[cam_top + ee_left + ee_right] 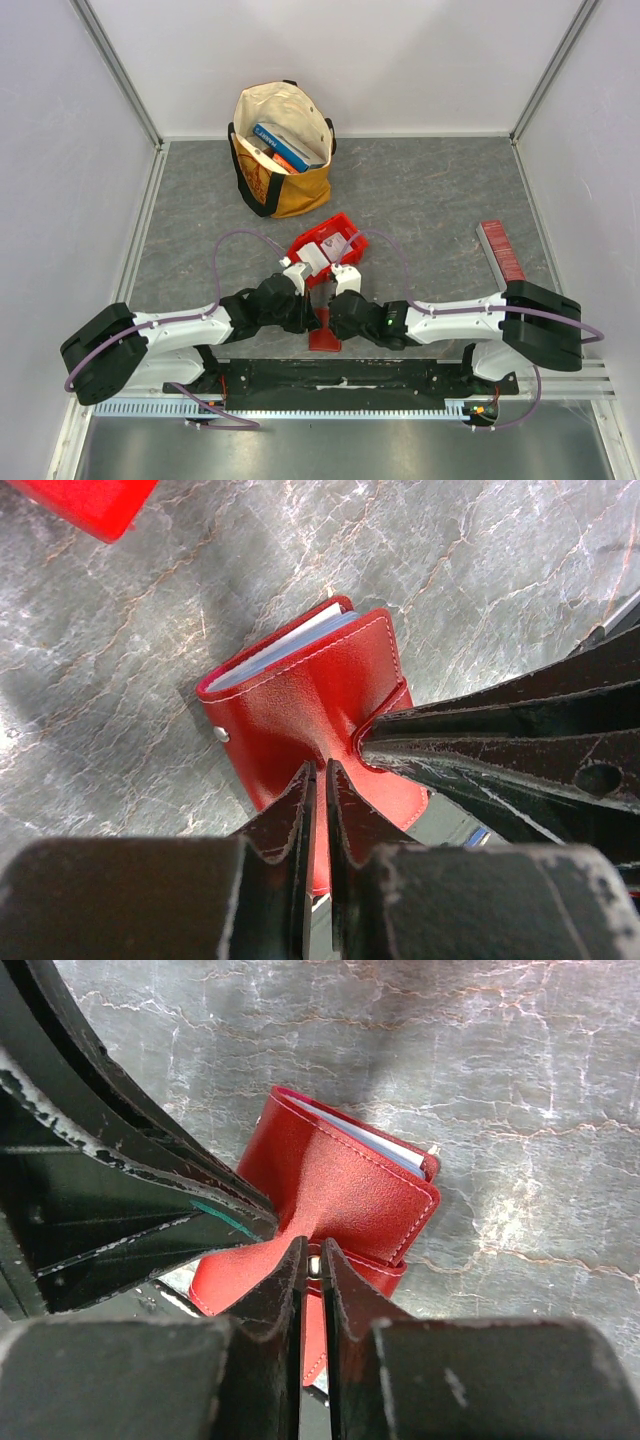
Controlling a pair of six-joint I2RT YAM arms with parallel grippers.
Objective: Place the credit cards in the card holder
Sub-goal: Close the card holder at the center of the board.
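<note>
If you pull apart too quickly, the card holder (300, 705), lying on the worktop (430, 200) just in front of the red bin (303, 244), can slip out, since your left hand (321, 770), reaching low, pinches only its cover edge and your right hand (313, 1248), also low, clamps only its thin snap tab.

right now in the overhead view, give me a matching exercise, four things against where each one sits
Things: 1 card holder; 2 tote bag; 3 red bin; 4 ridged red strip.
Places: a far right; b farthest back; c pinched by left gripper and right gripper; d middle, just beyond the card holder.
Pairs: 1-c, 2-b, 3-d, 4-a.
</note>
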